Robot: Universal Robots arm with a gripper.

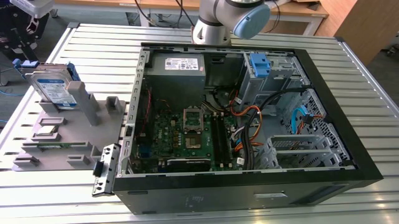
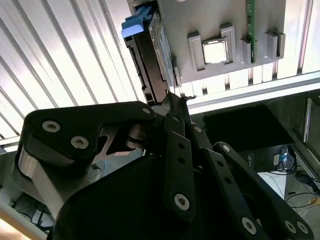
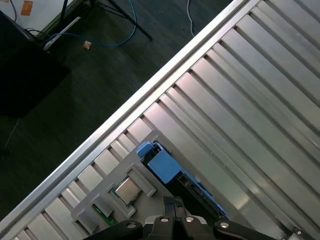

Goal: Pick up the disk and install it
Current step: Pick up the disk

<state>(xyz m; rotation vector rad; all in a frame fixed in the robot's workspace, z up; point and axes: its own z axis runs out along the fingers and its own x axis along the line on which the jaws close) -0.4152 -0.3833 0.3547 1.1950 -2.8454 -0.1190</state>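
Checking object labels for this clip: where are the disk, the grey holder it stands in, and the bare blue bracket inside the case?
the disk (image 1: 53, 90): exterior view, on its label face.
grey holder (image 1: 74, 138): exterior view, on its flat base.
bare blue bracket (image 1: 259, 65): exterior view, on its front face.

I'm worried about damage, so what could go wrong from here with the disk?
The fingers look shut close to the disk; descending so could strike it. The disk stands upright in a holder; a skewed pull could jam it. Cables in the case could snag it.
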